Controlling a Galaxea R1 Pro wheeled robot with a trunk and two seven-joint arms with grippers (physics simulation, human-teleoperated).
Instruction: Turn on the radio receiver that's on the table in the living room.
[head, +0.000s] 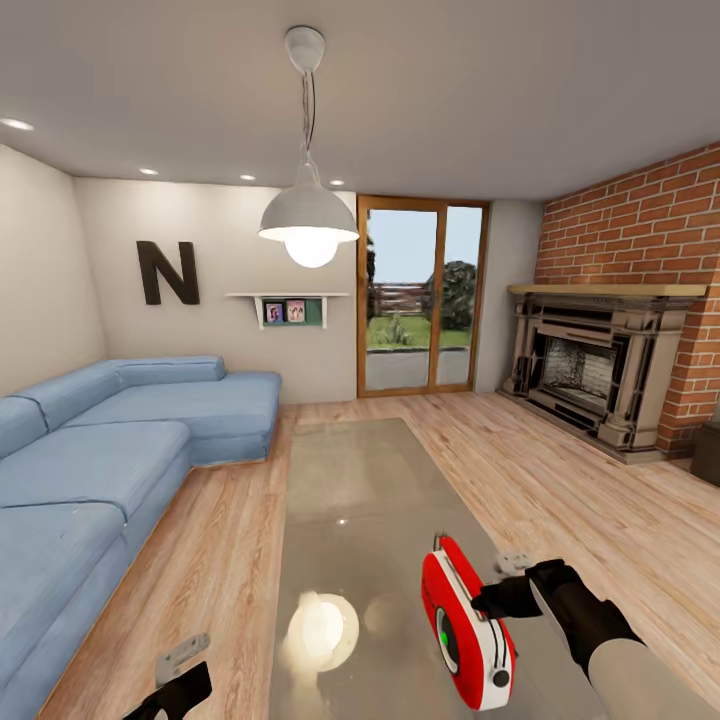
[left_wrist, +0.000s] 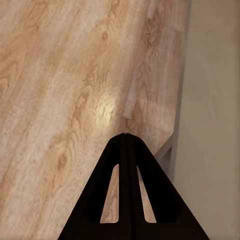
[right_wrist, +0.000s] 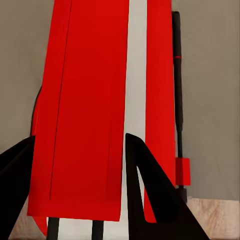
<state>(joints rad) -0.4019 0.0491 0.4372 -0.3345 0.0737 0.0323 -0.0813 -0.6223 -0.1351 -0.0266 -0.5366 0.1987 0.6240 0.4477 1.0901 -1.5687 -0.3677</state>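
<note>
With the right gripper (head: 487, 603) clamped on the radio receiver (head: 465, 625), held upright over the table (head: 350, 480) at its near end, and the left gripper (left_wrist: 125, 137) closed and empty beside that table, the switching step is judged done; the control is already actuated.

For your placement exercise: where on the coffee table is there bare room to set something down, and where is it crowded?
Coffee table: its whole far stretch toward the glass doors is bare, and the near left part too. The near right corner is crowded by the radio receiver and right gripper.
</note>
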